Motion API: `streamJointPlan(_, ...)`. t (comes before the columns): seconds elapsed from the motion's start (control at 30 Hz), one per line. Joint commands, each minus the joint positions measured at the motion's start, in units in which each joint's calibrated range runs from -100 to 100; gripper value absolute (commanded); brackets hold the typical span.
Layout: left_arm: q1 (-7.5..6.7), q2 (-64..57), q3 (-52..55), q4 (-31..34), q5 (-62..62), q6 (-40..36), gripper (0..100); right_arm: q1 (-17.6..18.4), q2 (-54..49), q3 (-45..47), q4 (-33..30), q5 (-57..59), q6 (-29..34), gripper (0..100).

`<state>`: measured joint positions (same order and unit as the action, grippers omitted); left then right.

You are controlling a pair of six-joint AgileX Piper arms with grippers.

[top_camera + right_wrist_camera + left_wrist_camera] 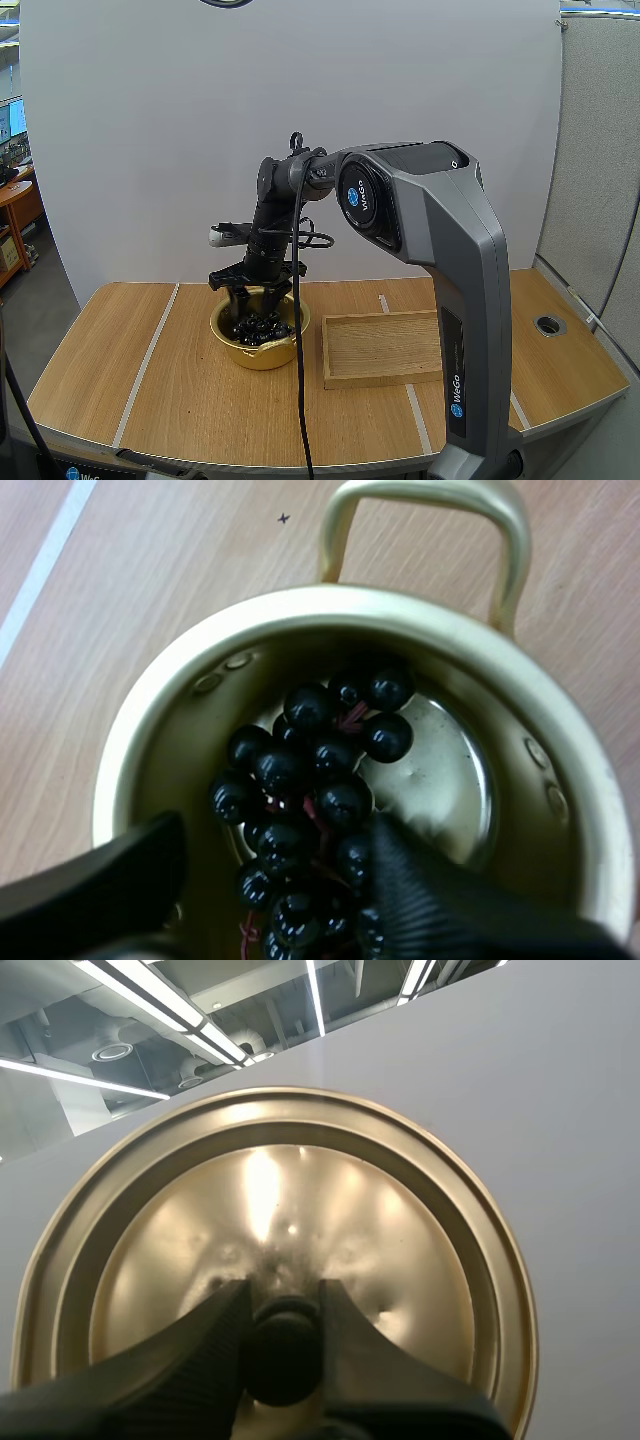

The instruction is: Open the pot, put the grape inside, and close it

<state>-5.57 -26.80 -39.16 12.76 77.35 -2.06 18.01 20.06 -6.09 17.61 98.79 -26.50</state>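
The golden pot (262,352) stands uncovered on the wooden table, left of centre. A bunch of dark grapes (258,327) lies inside it. My right gripper (256,298) hangs just over the pot's mouth. In the right wrist view its fingers stand apart, open, on either side of the grapes (310,775) resting on the bottom of the pot (150,710). In the left wrist view my left gripper (285,1305) is shut on the black knob (285,1355) of the golden lid (280,1200), which it holds up in the air.
A shallow wooden tray (380,345) sits just right of the pot, with nothing in it. The pot's loop handle (430,500) points away from my right gripper. White tape lines (150,350) cross the tabletop.
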Motion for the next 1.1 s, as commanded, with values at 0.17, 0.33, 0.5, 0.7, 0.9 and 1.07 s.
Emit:
streamJointPlan(0.17,-0.26,-0.21,-0.29,0.44,-2.40,-0.48,0,-0.03,-0.41,-0.50,0.08,1.21,-0.67,100)
streamJointPlan(0.33,-0.26,-0.21,-0.29,0.44,-2.40,-0.48,0,-0.03,-2.73,-0.93,0.09,1.21,-0.67,100)
streamJointPlan(0.5,-0.26,-0.21,-0.29,0.44,-2.40,-0.48,0,-0.03,-7.34,-1.27,0.01,1.21,-0.48,100)
streamJointPlan(0.7,-0.26,-0.21,-0.29,0.44,-2.40,-0.48,0,-0.03,-14.11,-1.27,-1.22,1.21,-0.16,100)
streamJointPlan(0.9,-0.26,-0.21,-0.29,0.44,-2.40,-0.48,0,-0.03,-21.66,-1.14,-6.50,1.21,3.07,100)
streamJointPlan(1.07,-0.26,-0.21,-0.29,0.44,-2.40,-0.48,0,-0.03,-27.79,-0.80,-8.42,1.21,4.24,100)
